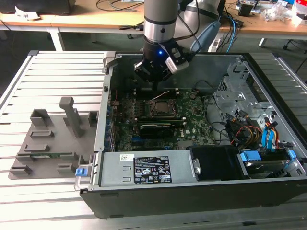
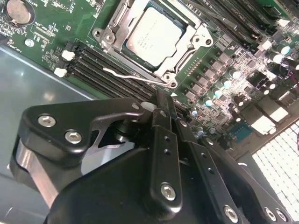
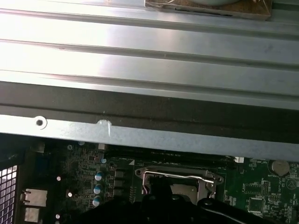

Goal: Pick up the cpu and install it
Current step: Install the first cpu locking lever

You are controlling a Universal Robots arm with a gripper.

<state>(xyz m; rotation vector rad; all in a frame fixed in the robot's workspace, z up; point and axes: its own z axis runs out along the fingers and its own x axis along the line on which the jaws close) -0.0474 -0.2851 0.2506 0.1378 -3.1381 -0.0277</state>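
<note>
Black and open-topped, the computer case [image 1: 249, 191] lies on a slatted metal table [image 1: 43, 86], and everything else sits in or beside it. Beside the case, on the exterior view's left, a grey holder tray [image 1: 48, 139] rests on the slats. Inside the case the green motherboard [image 1: 192, 127] covers the floor, with a silver drive cage [image 1: 235, 96] at the exterior view's right end. The robot arm [image 1: 160, 19] comes down over the case's far wall, and its gripper [image 1: 152, 72] hangs above the board, a little beyond the socket [image 1: 160, 108]. In the second wrist view the gripper [image 2: 159, 100] has its two fingers [image 2: 163, 140] pressed together with nothing between them. The cpu [image 2: 154, 35] lies flat inside the socket frame [image 2: 107, 39] on the motherboard, silvery top up, apart from the gripper. A thin wire lever [image 2: 128, 74] runs just beside the frame.
</note>
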